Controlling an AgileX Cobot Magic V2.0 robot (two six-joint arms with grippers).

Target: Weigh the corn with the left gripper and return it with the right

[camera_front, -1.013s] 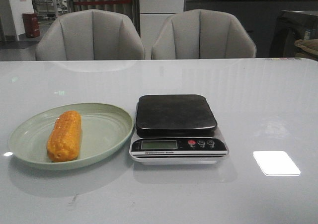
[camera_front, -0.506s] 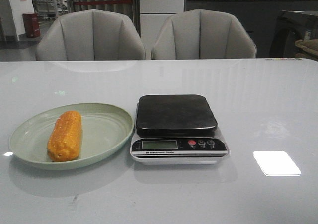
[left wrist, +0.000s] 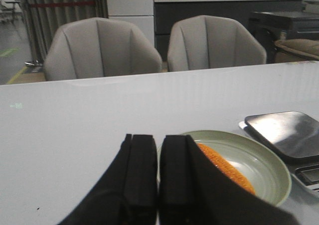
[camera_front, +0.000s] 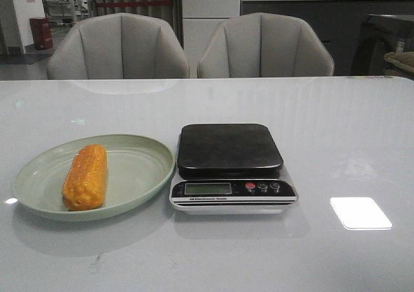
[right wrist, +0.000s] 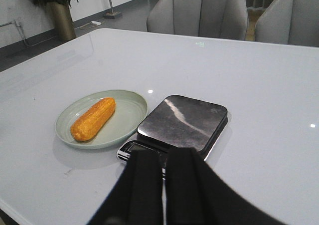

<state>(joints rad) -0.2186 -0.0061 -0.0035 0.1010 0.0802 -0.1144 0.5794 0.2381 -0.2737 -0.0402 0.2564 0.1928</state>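
On the left of the front view, the orange-yellow kernelled corn cob [camera_front: 85, 177] lies lengthwise in the pale green oval plate [camera_front: 139, 169], just left of the black-topped digital kitchen scale [camera_front: 230, 166]; neither arm shows.

Left wrist view: the left gripper [left wrist: 158, 172] has its fingers together, empty, near the corn.

Right wrist view: the right gripper [right wrist: 163, 182] is likewise closed, near the scale.

The cob looks rigid, light and bumpy; grasp mid-length, across its width.

An orange-yellow corn cob [right wrist: 93, 118] lies on a pale green plate [right wrist: 130, 116] beside a black-topped digital scale [right wrist: 183, 122], with the right gripper's black fingers [right wrist: 142, 185] closed together.
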